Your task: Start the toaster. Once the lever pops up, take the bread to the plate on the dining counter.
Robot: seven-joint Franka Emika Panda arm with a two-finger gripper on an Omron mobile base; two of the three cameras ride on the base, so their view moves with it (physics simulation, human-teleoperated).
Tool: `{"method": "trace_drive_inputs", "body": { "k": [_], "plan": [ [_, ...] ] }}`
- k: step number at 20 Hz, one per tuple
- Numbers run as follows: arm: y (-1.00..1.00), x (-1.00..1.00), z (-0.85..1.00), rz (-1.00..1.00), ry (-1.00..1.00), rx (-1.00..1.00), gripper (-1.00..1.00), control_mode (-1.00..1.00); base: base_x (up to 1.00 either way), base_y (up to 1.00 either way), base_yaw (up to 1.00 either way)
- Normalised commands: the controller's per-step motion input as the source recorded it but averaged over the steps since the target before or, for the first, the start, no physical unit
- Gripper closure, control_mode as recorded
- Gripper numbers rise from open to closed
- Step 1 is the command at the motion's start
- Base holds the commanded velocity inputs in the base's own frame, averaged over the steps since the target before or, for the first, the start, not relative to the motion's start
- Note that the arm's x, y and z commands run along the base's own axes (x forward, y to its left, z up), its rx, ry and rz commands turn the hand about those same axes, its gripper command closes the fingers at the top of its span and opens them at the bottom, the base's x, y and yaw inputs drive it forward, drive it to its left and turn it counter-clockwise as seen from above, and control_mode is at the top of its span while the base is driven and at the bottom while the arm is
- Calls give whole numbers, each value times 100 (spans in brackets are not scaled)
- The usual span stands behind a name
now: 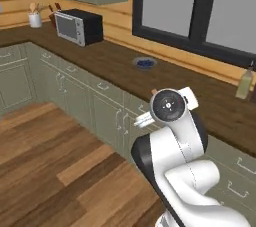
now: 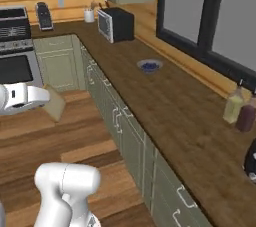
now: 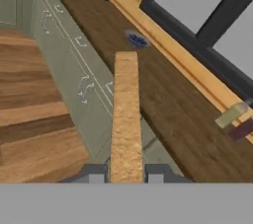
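One bread slice (image 3: 126, 114), two bottles (image 2: 239, 111), one microwave (image 1: 77, 26), one bowl (image 2: 149, 65)

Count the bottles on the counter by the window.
2: a pale yellow-green bottle and a dark maroon bottle touching or nearly so beside it, on the wood counter under the window. More may sit past the frame edge.

The bread (image 3: 126, 114) sits edge-on between the pincer (image 3: 126, 172) tips, beside the dining counter (image 3: 168, 99).

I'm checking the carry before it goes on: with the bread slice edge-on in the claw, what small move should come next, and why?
Probably keep the grip and carry on toward the plate. The claw is shut on the bread, held out over the cabinet fronts beside the wooden counter, and no plate is in sight.
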Motion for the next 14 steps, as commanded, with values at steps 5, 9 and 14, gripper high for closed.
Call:
{"method": "trace_drive_inputs", "body": {
  "k": [5, 9, 14],
  "plan": [
    [0, 0, 0, 0, 0, 0, 100, 100, -27, 2, 100],
    [0, 0, 0, 0, 0, 0, 100, 100, -20, 9, 100],
    [0, 0, 0, 0, 0, 0, 100, 100, -8, 12, 94]
  ]
}}
